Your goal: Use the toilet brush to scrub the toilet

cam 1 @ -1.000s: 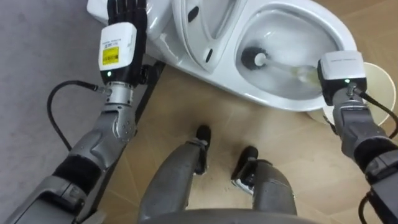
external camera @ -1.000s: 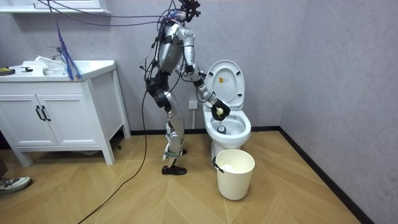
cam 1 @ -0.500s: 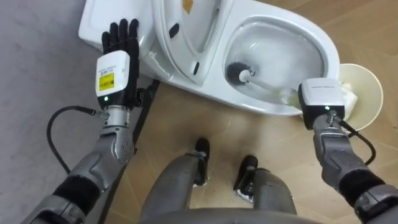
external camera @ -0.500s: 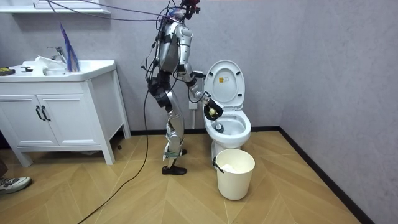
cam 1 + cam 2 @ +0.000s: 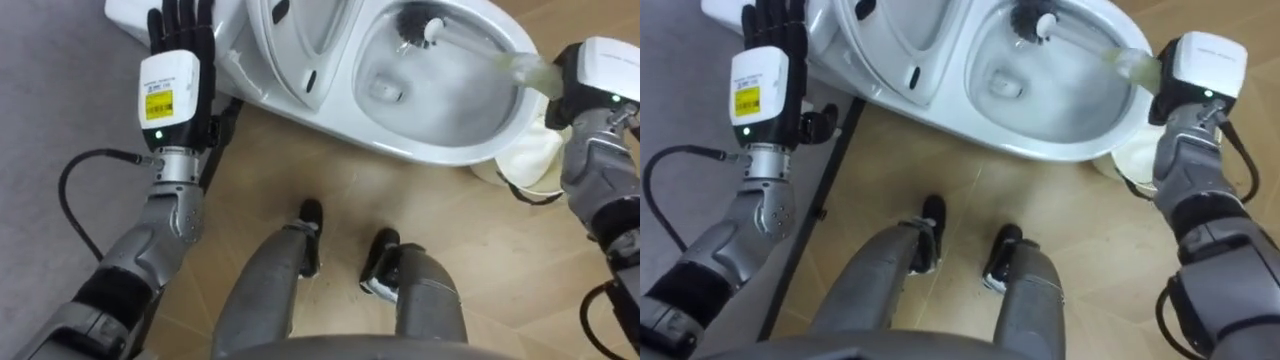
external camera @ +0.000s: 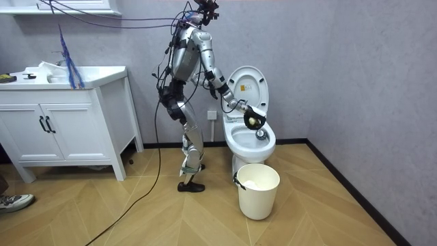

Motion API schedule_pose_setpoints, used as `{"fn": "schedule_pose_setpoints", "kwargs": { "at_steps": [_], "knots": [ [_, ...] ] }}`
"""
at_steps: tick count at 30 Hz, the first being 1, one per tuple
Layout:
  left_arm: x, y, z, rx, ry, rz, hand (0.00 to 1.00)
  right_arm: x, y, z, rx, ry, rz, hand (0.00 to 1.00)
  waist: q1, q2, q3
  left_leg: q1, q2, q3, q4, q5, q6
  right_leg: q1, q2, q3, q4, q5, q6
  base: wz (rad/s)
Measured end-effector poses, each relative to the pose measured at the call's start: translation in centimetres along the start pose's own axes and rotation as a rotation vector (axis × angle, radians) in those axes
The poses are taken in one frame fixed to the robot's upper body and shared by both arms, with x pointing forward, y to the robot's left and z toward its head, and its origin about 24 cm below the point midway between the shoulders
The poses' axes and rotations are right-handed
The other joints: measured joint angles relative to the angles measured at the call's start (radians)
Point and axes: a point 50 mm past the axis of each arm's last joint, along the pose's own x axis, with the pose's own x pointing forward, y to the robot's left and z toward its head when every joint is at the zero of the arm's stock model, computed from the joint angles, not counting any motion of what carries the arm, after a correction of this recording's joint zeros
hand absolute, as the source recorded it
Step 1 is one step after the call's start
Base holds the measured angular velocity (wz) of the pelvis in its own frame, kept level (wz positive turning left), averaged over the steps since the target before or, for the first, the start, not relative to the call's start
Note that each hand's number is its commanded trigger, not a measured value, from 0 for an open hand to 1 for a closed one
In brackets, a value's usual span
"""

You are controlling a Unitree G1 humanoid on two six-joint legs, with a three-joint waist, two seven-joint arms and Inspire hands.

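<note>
No print is showing clearly enough to read. A yellow label (image 5: pixel 158 103) is sitting on the back of the left hand (image 5: pixel 176 45), and a small sticker (image 6: pixel 240 87) is showing on the raised toilet lid (image 6: pixel 251 74), both illegible.

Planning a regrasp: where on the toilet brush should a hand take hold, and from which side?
Take the toilet brush by the pale outer end of its handle, from the robot's right: the bristle head sits far inside the toilet bowl and the handle slants out over the right rim. The right hand grips there; the left hand is open.
</note>
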Motion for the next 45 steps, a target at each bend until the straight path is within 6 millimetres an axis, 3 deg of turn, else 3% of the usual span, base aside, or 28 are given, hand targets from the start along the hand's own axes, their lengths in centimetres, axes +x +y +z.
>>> {"fn": "schedule_pose_setpoints", "kwargs": {
  "at_steps": [4, 8, 11, 20, 25, 30, 34, 38, 42, 45],
  "knots": [
    [0.4, -0.5, 0.1, 0.010, -0.002, -0.032, 0.00, -1.2, 2.0, 2.6, -0.073, -0.085, 0.047, 1.00, 0.010, 0.022, -0.0041, 0.009, 0.008, -0.006, 0.004, -0.001, 0.000, 0.023, 0.008, -0.017, -0.017, 0.005, -0.003, 0.04],
    [0.0, -1.8, 0.7, -0.022, 0.026, -0.080, 0.00, -3.6, 4.8, 3.0, -0.157, -0.113, 0.143, 1.00, 0.023, 0.085, -0.0182, 0.034, 0.007, -0.020, -0.018, 0.000, 0.001, 0.062, 0.022, -0.036, -0.059, 0.020, 0.000, 0.05],
    [-0.5, -2.1, 0.4, -0.028, 0.052, -0.092, 0.00, -4.6, 5.8, 3.2, -0.175, -0.115, 0.192, 1.00, 0.023, 0.104, -0.0291, 0.042, 0.007, -0.014, -0.035, 0.001, 0.000, 0.066, 0.027, -0.037, -0.072, 0.024, -0.002, -0.08],
    [-1.6, -1.9, -0.2, -0.050, 0.091, -0.044, 0.00, -6.2, 5.2, 5.6, -0.144, -0.161, 0.211, 1.00, 0.008, 0.103, -0.0303, 0.053, 0.026, -0.015, -0.067, 0.009, -0.015, 0.085, 0.052, -0.036, -0.125, 0.031, -0.015, -0.01],
    [-2.1, -1.8, -0.6, -0.080, 0.127, -0.049, 0.00, -6.7, 5.4, 5.7, -0.136, -0.157, 0.273, 1.00, -0.009, 0.099, -0.0328, 0.073, 0.030, -0.015, -0.053, 0.009, -0.015, 0.124, 0.059, -0.039, -0.146, 0.032, -0.016, 0.00],
    [-2.1, -2.1, -1.1, -0.108, 0.146, -0.111, 0.00, -7.1, 6.0, 5.2, -0.160, -0.157, 0.343, 1.00, -0.010, 0.084, -0.0316, 0.125, 0.032, -0.013, -0.055, 0.009, -0.015, 0.186, 0.065, -0.037, -0.176, 0.033, -0.016, -0.02],
    [-1.8, -2.2, -1.5, -0.115, 0.153, -0.155, 0.00, -6.9, 6.4, 4.9, -0.173, -0.172, 0.396, 1.00, -0.008, 0.058, -0.0291, 0.175, 0.034, -0.013, -0.072, 0.009, -0.015, 0.227, 0.068, -0.033, -0.179, 0.032, -0.017, -0.01],
    [-1.8, -2.3, -2.3, -0.096, 0.151, -0.214, 0.00, -7.1, 7.0, 4.6, -0.185, -0.187, 0.445, 1.00, -0.006, 0.039, -0.0218, 0.238, 0.033, -0.013, -0.086, 0.008, -0.017, 0.290, 0.070, -0.030, -0.197, 0.031, -0.015, -0.01],
    [-2.1, -2.4, -2.5, -0.093, 0.155, -0.238, 0.00, -7.4, 7.3, 4.5, -0.212, -0.210, 0.458, 1.00, -0.012, 0.032, -0.0238, 0.268, 0.032, -0.017, -0.096, 0.006, -0.019, 0.326, 0.075, -0.029, -0.220, 0.036, -0.007, 0.01],
    [-2.8, -2.7, -2.5, -0.098, 0.161, -0.281, 0.00, -8.6, 8.3, 4.0, -0.214, -0.213, 0.497, 1.00, -0.009, 0.017, -0.0357, 0.325, 0.026, -0.025, -0.134, 0.006, -0.019, 0.385, 0.075, -0.039, -0.257, 0.042, 0.001, 0.10]
  ]
}}
